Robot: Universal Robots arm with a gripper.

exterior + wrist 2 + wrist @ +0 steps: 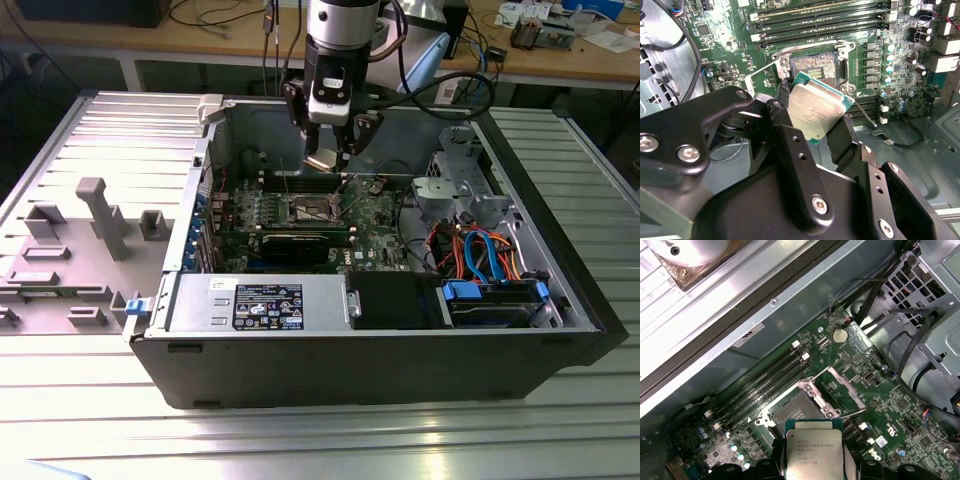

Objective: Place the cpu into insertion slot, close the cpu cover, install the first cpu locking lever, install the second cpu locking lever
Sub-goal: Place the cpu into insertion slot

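Observation:
My gripper [328,152] is shut on the cpu [322,160], a flat square chip with a silver-grey top, held by its edges a little above the green board. In both wrist views the cpu [815,112] [813,452] hangs tilted just short of the open insertion slot [815,67] [795,412], whose contact field is bare. The cpu cover [840,388], a thin silver frame, stands swung up beside the slot. A thin locking lever [867,117] sticks out loose near the slot. Black fingers [785,102] clamp the chip from two sides.
The board lies deep inside an open computer case [560,290] on a metal table. Memory slots [765,385] run beside the socket, and a round coin battery [840,335] sits further off. A drive cage [455,190], coloured cables [480,250] and a power supply [260,303] crowd the case.

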